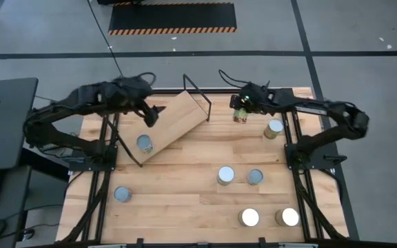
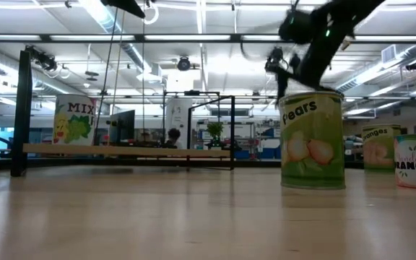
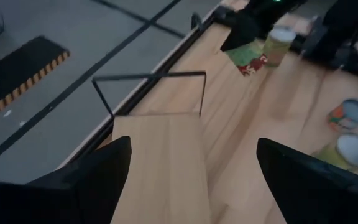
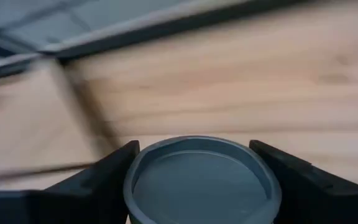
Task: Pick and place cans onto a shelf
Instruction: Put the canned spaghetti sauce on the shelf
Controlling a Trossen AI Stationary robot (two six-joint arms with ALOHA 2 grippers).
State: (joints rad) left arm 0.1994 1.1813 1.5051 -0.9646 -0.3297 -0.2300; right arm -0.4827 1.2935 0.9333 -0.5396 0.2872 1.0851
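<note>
Shelf board: I see the shelf (image 1: pixel 174 124) mostly bare, one can (image 1: pixel 144 144) at its near-left end.
Shelf frame: black wire upright (image 1: pixel 197 94) bars the far-right end.
Left side: my left gripper (image 1: pixel 151 116) hangs over the board, fingers spread.
Right approach: my right gripper (image 1: pixel 240 105) grips a can (image 1: pixel 240 114) just beside that upright; another can (image 1: pixel 273 129) stands near.
Middle table: two cans (image 1: pixel 226 176) close together; open wood between them and shelf.

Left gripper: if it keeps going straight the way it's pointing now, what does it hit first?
Most likely the shelf. The left gripper, fingers open, hangs over its wooden board, aimed toward the black wire end frame. Depth is unclear, so it could skim above the board and meet the frame first.
</note>
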